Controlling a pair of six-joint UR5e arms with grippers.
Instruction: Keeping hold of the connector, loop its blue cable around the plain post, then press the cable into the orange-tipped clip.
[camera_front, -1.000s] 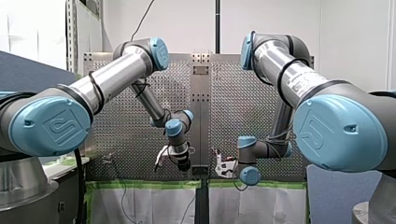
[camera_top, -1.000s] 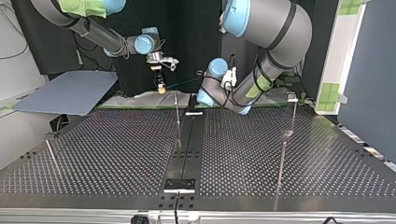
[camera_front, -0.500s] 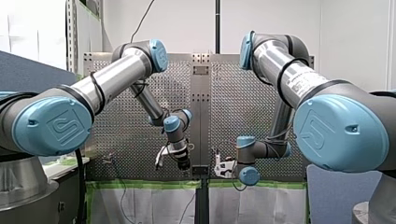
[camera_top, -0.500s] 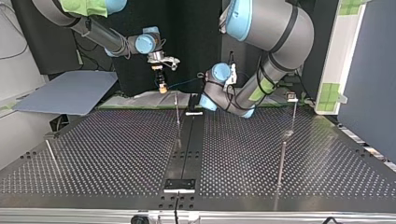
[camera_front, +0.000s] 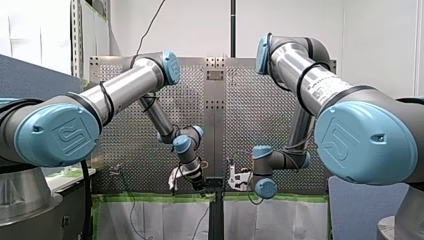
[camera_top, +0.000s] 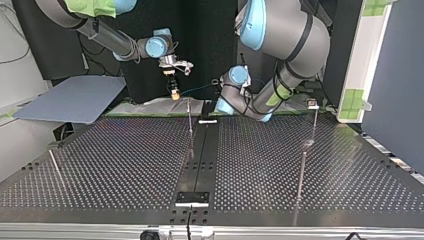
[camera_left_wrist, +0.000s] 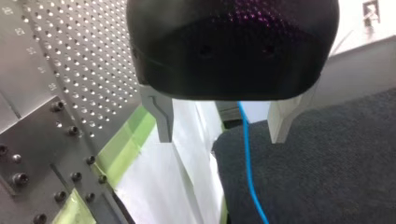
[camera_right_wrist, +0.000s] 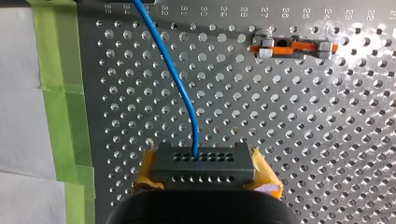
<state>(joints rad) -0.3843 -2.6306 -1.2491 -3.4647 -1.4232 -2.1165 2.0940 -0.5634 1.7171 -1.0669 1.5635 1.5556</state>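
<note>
My right gripper (camera_right_wrist: 203, 184) is shut on a grey connector (camera_right_wrist: 203, 163), its yellow pads (camera_right_wrist: 266, 175) against both ends. The blue cable (camera_right_wrist: 175, 74) runs from the connector ahead over the perforated plate. An orange-tipped clip (camera_right_wrist: 294, 46) sits ahead and to one side of it. In the top view my right gripper (camera_top: 174, 93) hangs just above a thin post (camera_top: 190, 120), and the cable (camera_top: 197, 89) leads towards my left arm. My left gripper (camera_left_wrist: 222, 135) is open beyond the table's edge. The blue cable (camera_left_wrist: 247, 163) passes in line with the gap between its fingers, untouched.
Green tape (camera_right_wrist: 65, 116) and white sheeting border the plate's edge near both grippers. More thin posts (camera_top: 301, 170) stand on the perforated table (camera_top: 125, 165), one with a clip on top (camera_top: 313, 104). A dark centre rail (camera_top: 200, 160) runs across it. A grey board (camera_top: 75, 100) lies at the top view's left.
In the front view my left gripper has dropped lower and a little to the right, towards the table's edge. My right gripper has stayed nearly still with the connector.
</note>
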